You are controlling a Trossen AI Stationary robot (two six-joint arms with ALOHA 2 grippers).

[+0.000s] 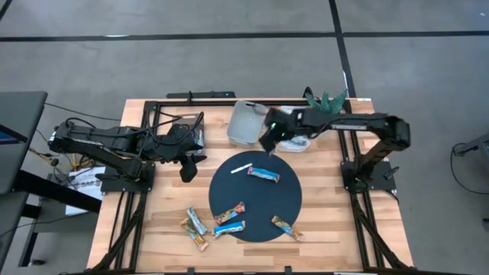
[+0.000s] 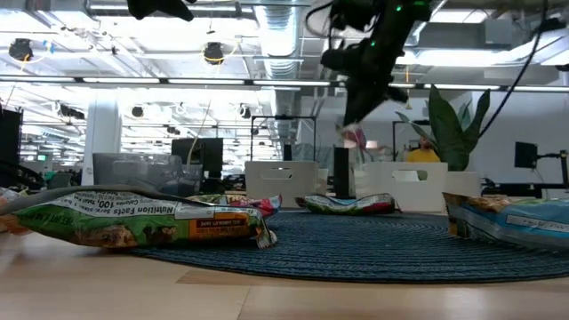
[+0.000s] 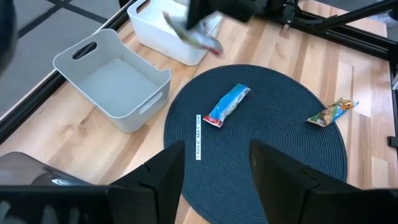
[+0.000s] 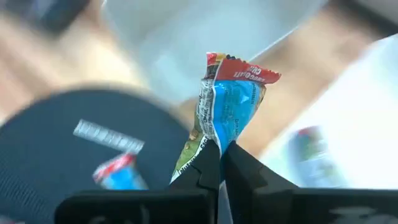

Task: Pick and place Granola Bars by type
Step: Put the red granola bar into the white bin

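Pinching a blue-and-red granola bar [image 4: 231,102] by its upper end, the right gripper [image 4: 219,163] hangs in the air near the far edge of the round dark woven mat [image 1: 252,210], by the two bins at the back of the wooden table [image 1: 382,237]; its fingers are clamped together on the wrapper, and the bar hangs down from them. In the left wrist view the held bar shows blurred in front of the white bin [image 3: 155,40], with the grey bin [image 3: 115,78] beside it. The left gripper [image 1: 186,169] waits above the table's left side, fingers apart and holding nothing. On the mat lie a blue bar [image 1: 263,175], a thin white strip [image 1: 241,168] and a gold-brown bar [image 1: 286,228]; more bars [image 1: 214,223] cluster at the mat's near-left edge.
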